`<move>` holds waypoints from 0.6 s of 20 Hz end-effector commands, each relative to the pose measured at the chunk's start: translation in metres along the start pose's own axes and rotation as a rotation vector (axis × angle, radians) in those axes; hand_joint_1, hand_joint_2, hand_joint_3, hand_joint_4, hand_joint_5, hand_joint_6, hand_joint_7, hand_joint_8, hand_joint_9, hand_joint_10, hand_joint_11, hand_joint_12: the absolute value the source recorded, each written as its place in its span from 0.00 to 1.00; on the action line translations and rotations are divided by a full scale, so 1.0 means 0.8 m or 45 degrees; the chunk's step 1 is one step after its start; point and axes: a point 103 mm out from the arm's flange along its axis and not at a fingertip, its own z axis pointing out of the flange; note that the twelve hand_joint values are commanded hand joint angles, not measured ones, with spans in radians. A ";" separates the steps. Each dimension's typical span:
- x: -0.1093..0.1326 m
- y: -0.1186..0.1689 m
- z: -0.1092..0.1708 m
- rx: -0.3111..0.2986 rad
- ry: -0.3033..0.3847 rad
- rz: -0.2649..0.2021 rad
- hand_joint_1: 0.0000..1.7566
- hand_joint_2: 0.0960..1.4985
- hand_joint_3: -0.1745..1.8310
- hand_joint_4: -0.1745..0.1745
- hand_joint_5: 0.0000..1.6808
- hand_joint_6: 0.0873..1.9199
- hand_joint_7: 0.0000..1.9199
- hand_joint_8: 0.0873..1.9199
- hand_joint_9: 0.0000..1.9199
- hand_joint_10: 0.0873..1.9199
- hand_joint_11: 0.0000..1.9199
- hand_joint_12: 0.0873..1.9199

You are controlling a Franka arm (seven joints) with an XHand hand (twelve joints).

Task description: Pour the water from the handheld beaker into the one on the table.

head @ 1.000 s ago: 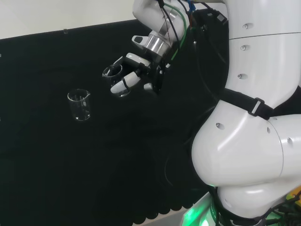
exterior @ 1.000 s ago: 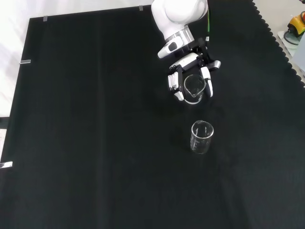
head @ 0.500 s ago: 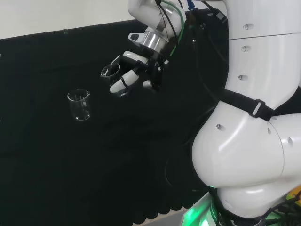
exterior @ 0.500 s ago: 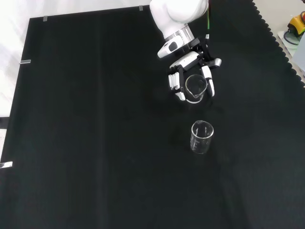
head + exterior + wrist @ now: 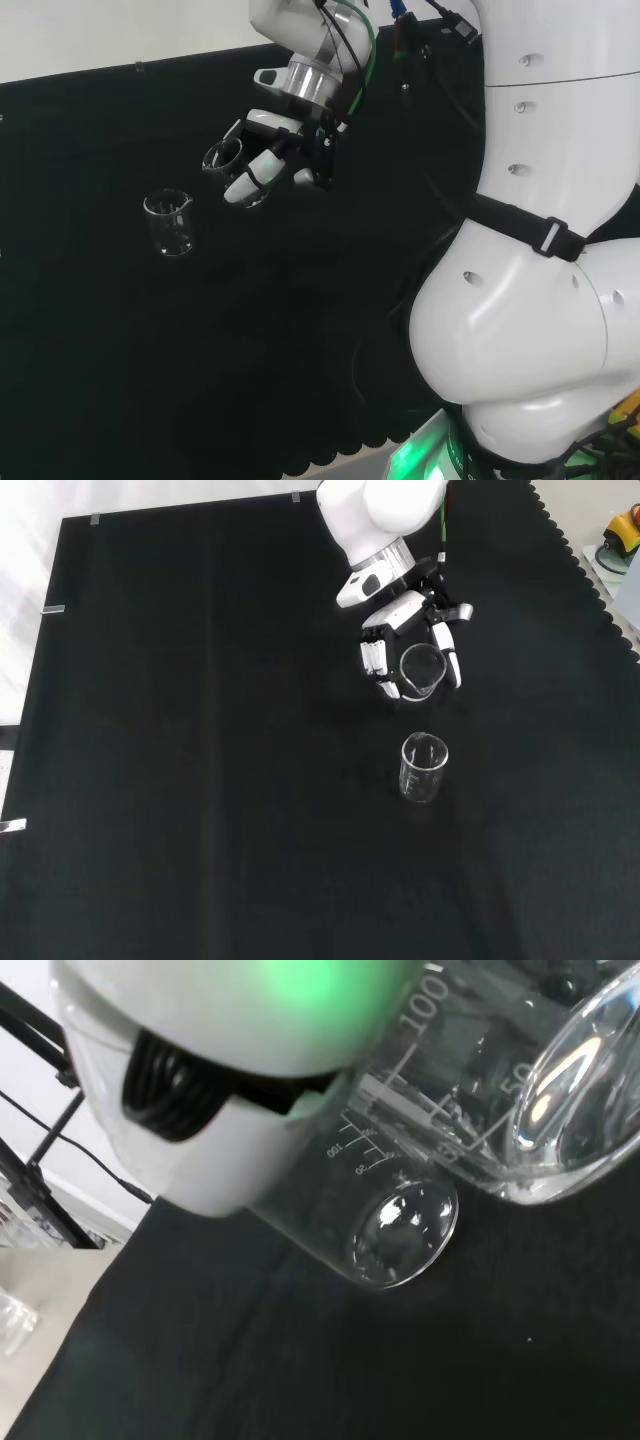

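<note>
In your front view, nearest the lower edge, the empty beaker stands upright on the black-clothed surface, a little right of centre. Just above it in the frame, apart from it, your hand has its fingers and thumb curled round the held beaker, which is lifted off the cloth and tilted. In the head view the empty beaker sits at the left of centre, with the hand and its glass up and to the right of it. I cannot tell how much water the held beaker carries. The white arm enters from the top
</note>
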 end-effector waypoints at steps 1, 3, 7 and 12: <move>0.010 0.002 0.003 0.031 -0.046 0.010 0.81 0.41 0.33 0.00 0.84 0.12 0.84 0.02 0.73 0.10 0.61 0.35; 0.013 0.004 0.004 0.041 -0.070 0.020 0.82 0.41 0.34 0.00 0.84 0.13 0.84 0.01 0.72 0.11 0.61 0.35; 0.019 0.007 0.006 0.064 -0.117 0.044 0.82 0.40 0.35 0.00 0.83 0.13 0.84 0.00 0.72 0.13 0.61 0.35; 0.024 0.014 0.014 0.081 -0.142 0.058 0.82 0.39 0.36 0.00 0.83 0.14 0.85 0.00 0.71 0.15 0.62 0.35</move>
